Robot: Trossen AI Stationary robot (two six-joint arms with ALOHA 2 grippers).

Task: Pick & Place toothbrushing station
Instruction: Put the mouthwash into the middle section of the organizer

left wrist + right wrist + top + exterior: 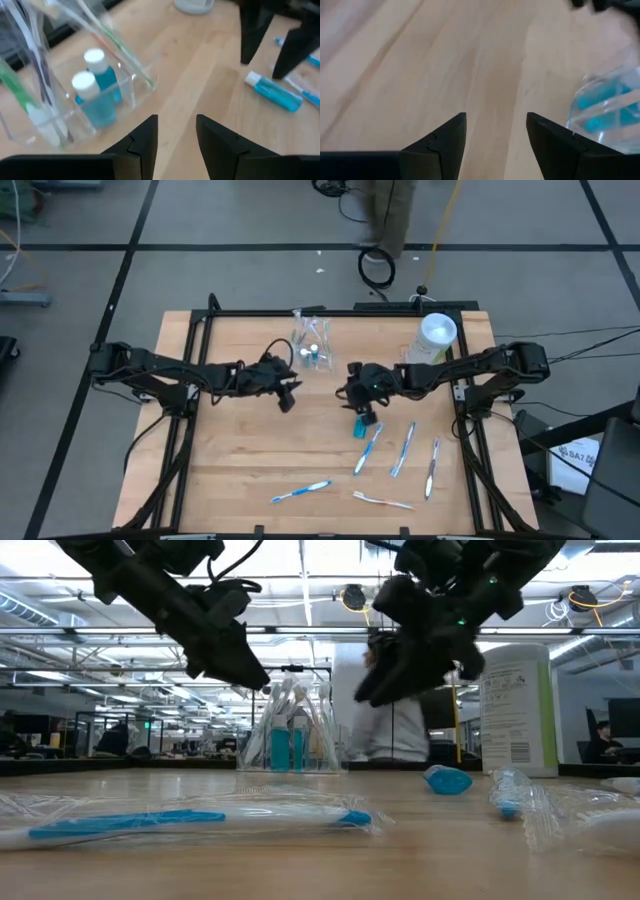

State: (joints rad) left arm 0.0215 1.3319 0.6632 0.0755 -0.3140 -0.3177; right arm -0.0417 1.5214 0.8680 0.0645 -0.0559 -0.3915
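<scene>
Five wrapped toothbrushes (301, 492) lie at lower right of the surface (230, 470); two tubes (312, 355) stand in the clear cup (310, 340), one tube (360, 428) lies beside. Left hand (287, 398) and right hand (364, 416) both released, holding nothing.

the white canister (517, 710) bears a label, its print too small to read.

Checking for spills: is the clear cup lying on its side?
No, the clear cup stands upright, holding toothbrushes and two teal tubes.

Five loose toothbrushes (301, 492) on the bench (240, 460). One clear cup (311, 340) with two teal tubes (98, 98) inside, brushes there too many to count. One more tube (361, 427) lying flat. One white canister (433, 340).
</scene>
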